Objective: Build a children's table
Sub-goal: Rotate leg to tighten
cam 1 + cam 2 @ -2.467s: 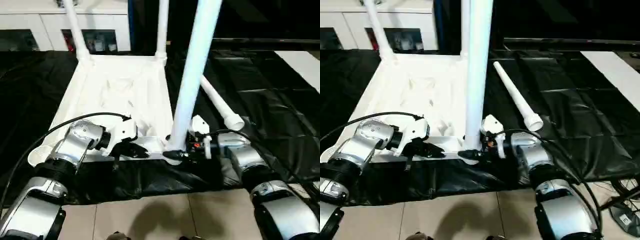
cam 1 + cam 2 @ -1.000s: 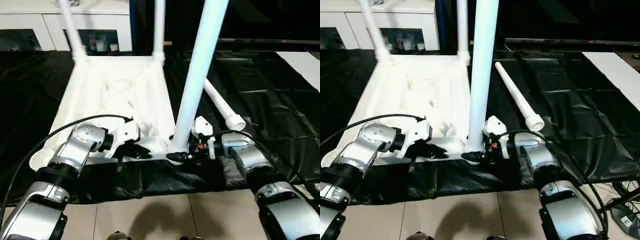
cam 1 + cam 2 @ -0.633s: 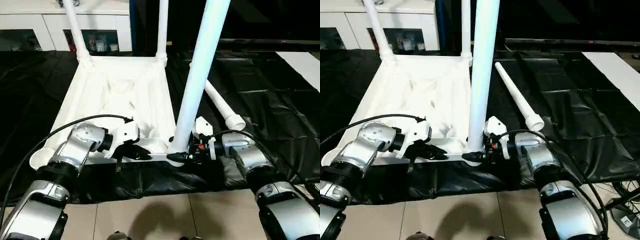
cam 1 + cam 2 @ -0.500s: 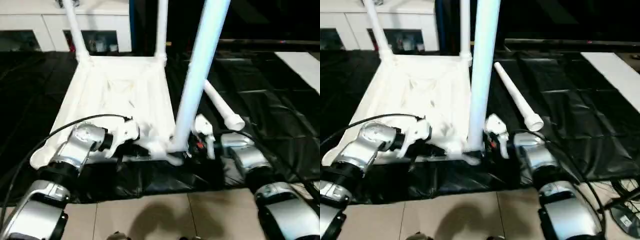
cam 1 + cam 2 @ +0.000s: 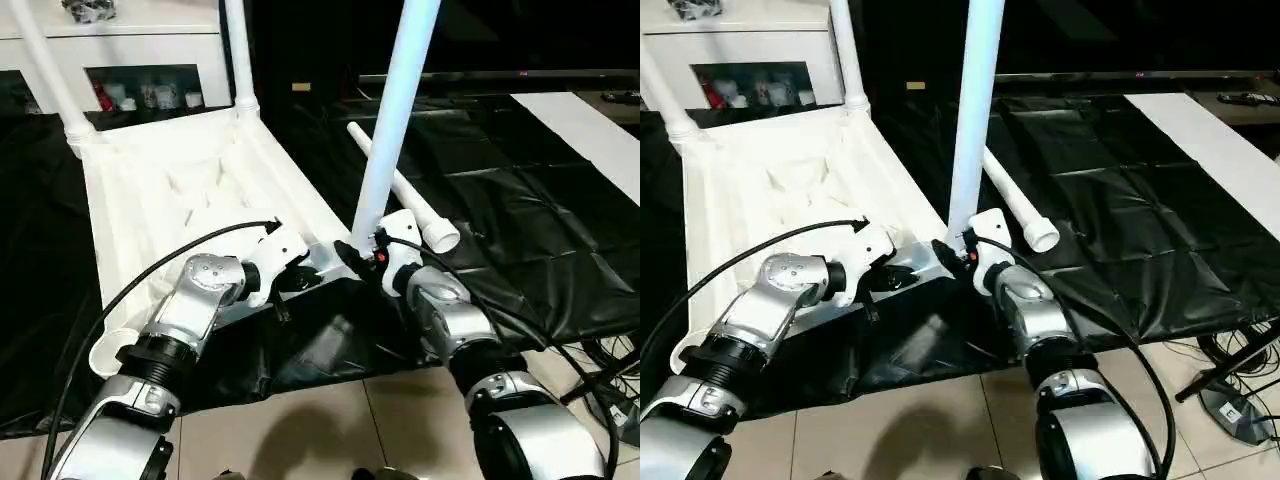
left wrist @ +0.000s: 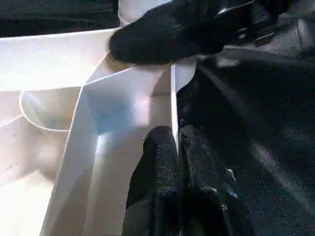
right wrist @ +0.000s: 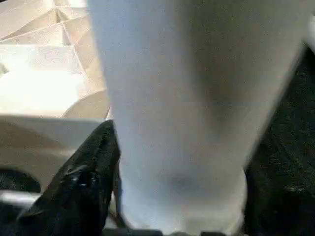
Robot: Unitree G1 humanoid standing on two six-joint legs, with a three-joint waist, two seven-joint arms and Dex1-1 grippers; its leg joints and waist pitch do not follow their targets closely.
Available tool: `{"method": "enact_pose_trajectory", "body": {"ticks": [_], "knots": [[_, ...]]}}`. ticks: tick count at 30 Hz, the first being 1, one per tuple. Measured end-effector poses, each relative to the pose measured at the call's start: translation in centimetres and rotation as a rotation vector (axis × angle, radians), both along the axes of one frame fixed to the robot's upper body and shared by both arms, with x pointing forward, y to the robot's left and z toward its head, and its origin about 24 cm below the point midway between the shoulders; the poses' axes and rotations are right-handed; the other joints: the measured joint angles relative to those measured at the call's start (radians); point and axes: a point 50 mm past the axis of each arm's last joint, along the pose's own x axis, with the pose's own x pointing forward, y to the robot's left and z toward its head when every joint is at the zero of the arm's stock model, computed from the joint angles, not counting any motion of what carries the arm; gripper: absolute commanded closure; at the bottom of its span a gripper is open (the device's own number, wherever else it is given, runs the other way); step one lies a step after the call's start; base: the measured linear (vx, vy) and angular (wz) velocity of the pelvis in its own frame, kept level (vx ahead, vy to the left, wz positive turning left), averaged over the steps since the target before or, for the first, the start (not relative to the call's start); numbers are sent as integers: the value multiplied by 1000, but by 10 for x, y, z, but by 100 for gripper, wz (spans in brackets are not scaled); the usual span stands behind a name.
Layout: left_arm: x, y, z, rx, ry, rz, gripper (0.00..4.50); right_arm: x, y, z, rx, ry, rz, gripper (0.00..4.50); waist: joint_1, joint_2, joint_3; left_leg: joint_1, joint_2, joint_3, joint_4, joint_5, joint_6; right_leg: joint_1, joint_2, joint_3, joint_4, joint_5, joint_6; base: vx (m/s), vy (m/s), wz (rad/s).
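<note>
White plastic rectangular table top (image 5: pixel 190 190) lay upside down on black plastic sheeting (image 5: pixel 520 200). Two white tubular legs (image 5: pixel 240 55) stood in its far corner sockets at 11 and 12 o'clock, before a white cabinet (image 5: pixel 120 40). A third leg (image 5: pixel 395 120) stood at its near corner; a fourth (image 5: pixel 405 195) lay at 2 o'clock behind it.

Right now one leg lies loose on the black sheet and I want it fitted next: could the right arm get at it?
Probably not yet. The right gripper is clamped around the upright leg at the table top's corner. The loose leg lies just beyond, nothing covering it, so release comes first.
</note>
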Motion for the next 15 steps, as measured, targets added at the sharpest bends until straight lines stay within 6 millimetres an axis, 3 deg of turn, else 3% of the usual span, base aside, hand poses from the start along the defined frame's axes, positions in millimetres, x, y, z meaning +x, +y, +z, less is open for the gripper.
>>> {"method": "enact_pose_trajectory", "body": {"ticks": [4,7,15], "knots": [[0,0,2,5,-12,-6,450,1,-1,0,-18,-6,-6,56,2,0,0,-1,0,0,-2,0,0,0,0,1,0,0,0,0,0,0],[0,-1,2,4,-12,-9,450,0,-9,1,-37,-14,28,56,4,0,0,-1,0,0,-4,0,0,0,0,0,0,0,0,0,0,0],[0,-10,2,1,-20,-33,450,-19,-67,15,-72,-56,263,56,38,2,0,-2,-1,3,-8,0,0,0,0,2,0,0,1,0,0,0]]}}
